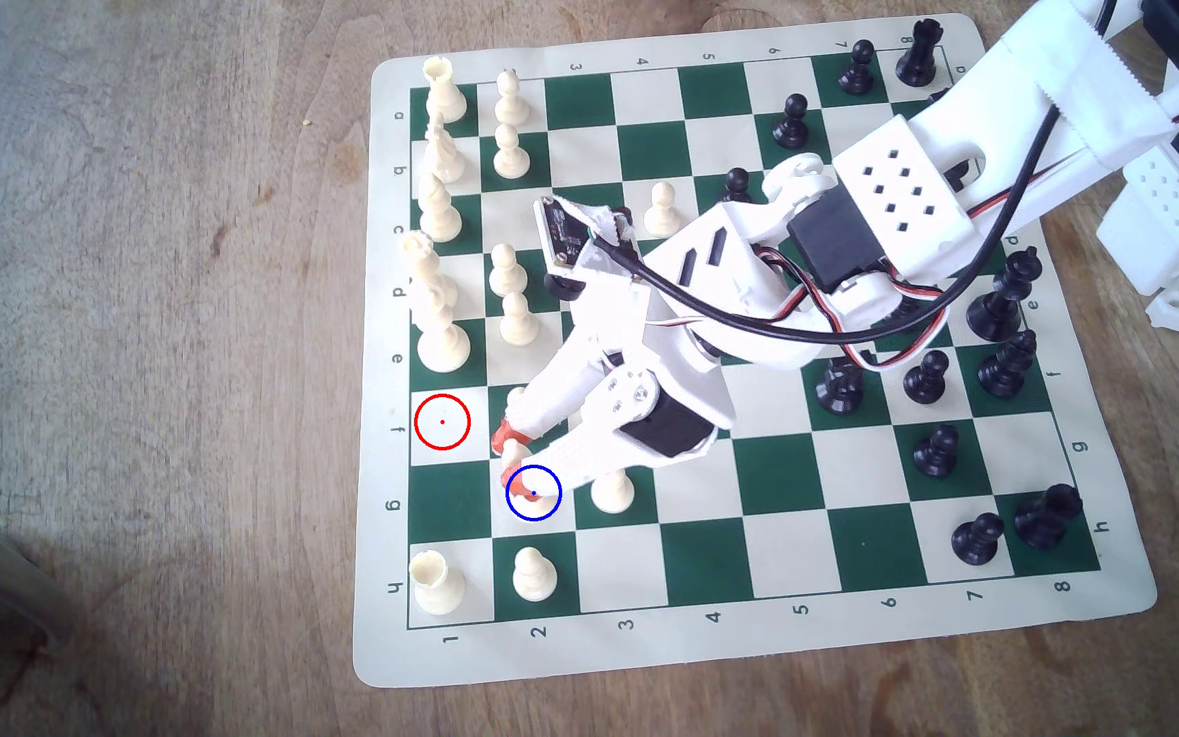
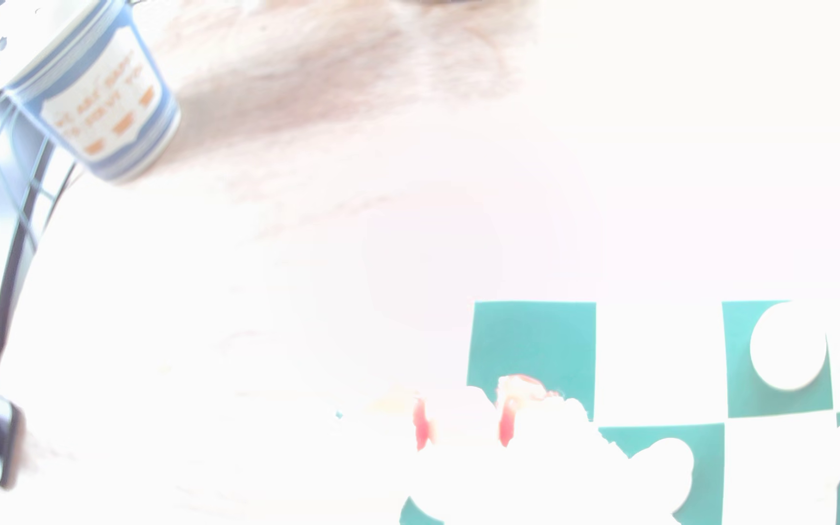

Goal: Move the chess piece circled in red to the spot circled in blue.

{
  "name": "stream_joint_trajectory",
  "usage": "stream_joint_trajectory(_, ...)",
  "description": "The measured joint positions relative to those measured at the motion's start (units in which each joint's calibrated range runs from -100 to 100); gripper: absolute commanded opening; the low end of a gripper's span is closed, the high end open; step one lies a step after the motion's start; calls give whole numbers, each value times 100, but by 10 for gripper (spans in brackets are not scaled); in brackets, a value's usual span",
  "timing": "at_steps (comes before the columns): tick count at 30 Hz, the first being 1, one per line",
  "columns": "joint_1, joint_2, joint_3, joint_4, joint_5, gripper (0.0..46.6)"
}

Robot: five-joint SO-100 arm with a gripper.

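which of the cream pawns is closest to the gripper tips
The cream-white plastic pawn on the green square just above the blue-ringed square in the exterior view. It stands right beside the gripper; the other cream pawns stand farther off.

Exterior view evenly daylit, sharp, soft shadows; wrist view heavily overexposed, washed white, blurred at edges

This looks like a hobbyist's desk in a home or small lab. A roll-up chess mat [image 1: 750,340] lies on a worn wooden tabletop [image 1: 147,319], a paper coffee cup [image 2: 89,91] stands nearby, and the white arm [image 1: 927,170] looks 3D-printed.
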Motion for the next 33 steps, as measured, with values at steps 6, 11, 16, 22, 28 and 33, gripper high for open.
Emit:
stream_joint_trajectory(6,0,101,0,-120,29,3)
stream_joint_trajectory(11,0,251,0,-151,29,3)
stream_joint_trajectory(16,0,268,0,-151,98,3)
stream_joint_trajectory(22,0,268,0,-127,225,4)
stream_joint_trajectory(28,74,268,0,-16,269,4)
stream_joint_trajectory(33,103,385,0,8,269,4)
